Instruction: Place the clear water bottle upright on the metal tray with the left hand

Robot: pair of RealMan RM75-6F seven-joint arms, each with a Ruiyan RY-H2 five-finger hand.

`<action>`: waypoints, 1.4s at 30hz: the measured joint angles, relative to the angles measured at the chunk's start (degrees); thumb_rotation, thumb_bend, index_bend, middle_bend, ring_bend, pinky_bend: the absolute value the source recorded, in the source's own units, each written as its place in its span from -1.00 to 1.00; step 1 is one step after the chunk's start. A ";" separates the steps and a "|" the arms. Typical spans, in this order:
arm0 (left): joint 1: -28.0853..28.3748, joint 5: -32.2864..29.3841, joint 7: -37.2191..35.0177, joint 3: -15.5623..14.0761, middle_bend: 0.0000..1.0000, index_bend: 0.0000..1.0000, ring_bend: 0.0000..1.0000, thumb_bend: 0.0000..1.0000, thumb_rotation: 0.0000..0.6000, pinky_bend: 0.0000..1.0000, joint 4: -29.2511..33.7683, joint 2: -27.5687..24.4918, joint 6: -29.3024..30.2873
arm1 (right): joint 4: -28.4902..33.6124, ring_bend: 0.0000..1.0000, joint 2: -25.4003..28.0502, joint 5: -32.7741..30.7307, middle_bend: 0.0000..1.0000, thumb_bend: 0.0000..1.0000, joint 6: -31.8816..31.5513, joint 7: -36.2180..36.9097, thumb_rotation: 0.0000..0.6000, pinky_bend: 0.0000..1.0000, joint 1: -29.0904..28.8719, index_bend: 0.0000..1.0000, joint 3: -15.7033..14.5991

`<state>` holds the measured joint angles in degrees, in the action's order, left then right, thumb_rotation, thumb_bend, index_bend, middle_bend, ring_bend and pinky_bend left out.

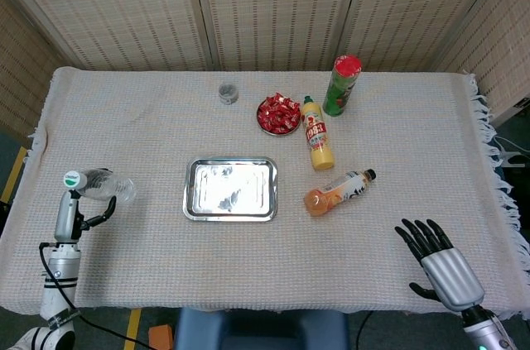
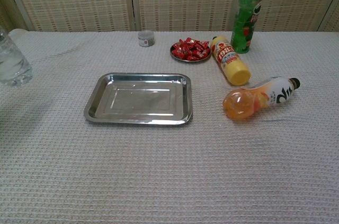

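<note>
The clear water bottle point(image 1: 101, 186) with a white cap bearing a green logo hangs tilted above the table's left edge, gripped by my left hand point(image 1: 66, 216). In the chest view only the bottle's lower part point(image 2: 11, 64) shows at the left border, and the hand itself is out of frame there. The metal tray point(image 1: 189, 189) lies flat and empty near the table's middle, well to the right of the bottle; the chest view shows the tray point(image 2: 93, 103) too. My right hand point(image 1: 439, 263) hovers at the front right corner with fingers spread, holding nothing.
An orange juice bottle point(image 1: 335, 191) lies on its side right of the tray. Behind it lie a yellow bottle point(image 1: 317, 145), a dish of red candies point(image 1: 278, 114), an upright green can point(image 1: 341, 85) and a small grey jar point(image 1: 228, 93).
</note>
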<state>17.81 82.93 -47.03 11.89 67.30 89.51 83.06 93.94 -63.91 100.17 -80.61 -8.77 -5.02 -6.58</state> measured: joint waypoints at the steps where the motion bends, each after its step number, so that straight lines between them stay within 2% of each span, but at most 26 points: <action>1: -0.05 0.91 0.75 0.22 -0.07 -0.06 -0.38 0.13 1.00 -0.16 2.20 -0.75 1.11 | 0.07 -1.00 0.01 0.00 -1.00 -1.00 -0.06 -0.03 1.00 -1.00 0.02 -1.00 -0.02; 5: -0.30 5.47 9.10 0.94 -0.07 -0.08 -0.39 0.12 1.00 -0.16 14.15 -4.20 6.85 | 0.14 -1.00 0.10 -0.03 -1.00 -0.99 -0.33 -0.12 1.00 -1.00 0.15 -1.00 0.00; 10: -0.46 5.92 15.80 -0.73 -0.08 -0.08 -0.39 0.12 1.00 -0.16 17.55 -5.58 5.79 | 0.15 -1.00 0.02 -0.22 -1.00 -0.99 0.22 -0.37 1.00 -1.00 -0.02 -1.00 -0.01; 13: -0.26 4.61 13.79 -2.83 -0.10 -0.08 -0.40 0.12 1.00 -0.16 15.47 -4.91 1.15 | 0.27 -1.00 0.05 -0.21 -1.00 -0.99 0.24 -0.48 1.00 -1.00 0.00 -1.00 -0.08; 16: 0.21 3.70 8.53 -4.71 -0.11 -0.08 -0.41 0.11 1.00 -0.16 10.93 -3.80 -3.82 | 0.28 -1.00 0.12 0.00 -1.00 -0.99 0.09 -0.47 1.00 -1.00 0.03 -1.00 -0.16; 20: 0.78 4.42 2.84 -4.82 -0.11 -0.08 -0.41 0.11 1.00 -0.16 8.10 -3.91 -4.25 | 0.33 -1.00 0.24 -0.07 -1.00 -0.99 0.05 -0.26 1.00 -1.00 0.03 -1.00 -0.13; 27: 0.98 8.09 4.14 -2.81 -0.12 -0.09 -0.42 0.11 1.00 -0.13 17.30 -8.56 3.13 | 0.34 -1.00 0.25 0.30 -1.00 -0.99 -0.17 -0.24 1.00 -1.00 0.09 -1.00 -0.26; 31: 0.88 7.87 4.79 -3.29 -0.13 -0.11 -0.43 0.11 1.00 -0.14 21.16 -11.06 4.86 | 0.43 -1.00 0.07 0.19 -1.00 -0.99 0.29 -0.76 1.00 -1.00 0.03 -1.00 -0.35; 34: 1.06 6.68 3.72 -4.31 -0.14 -0.11 -0.43 0.11 1.00 -0.14 18.59 -9.84 1.08 | 0.46 -1.00 0.15 0.29 -1.00 -0.98 0.06 -0.69 1.00 -1.00 0.10 -1.00 -0.39; 38: 2.00 5.16 1.10 -5.33 -0.14 -0.11 -0.43 0.11 1.00 -0.14 10.78 -6.18 -4.20 | 0.45 -1.00 0.31 -0.07 -1.00 -0.99 0.23 -0.38 1.00 -1.00 0.00 -1.00 -0.22; 42: 4.08 5.26 1.24 -5.06 -0.14 -0.11 -0.43 0.11 1.00 -0.14 7.05 -2.37 -5.75 | 0.47 -1.00 0.40 0.08 -1.00 -0.98 0.00 -0.17 1.00 -1.00 -0.01 -1.00 -0.19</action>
<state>21.89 88.19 -45.79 6.83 74.36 87.15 77.31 94.41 -63.51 100.25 -80.60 -8.94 -5.03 -6.77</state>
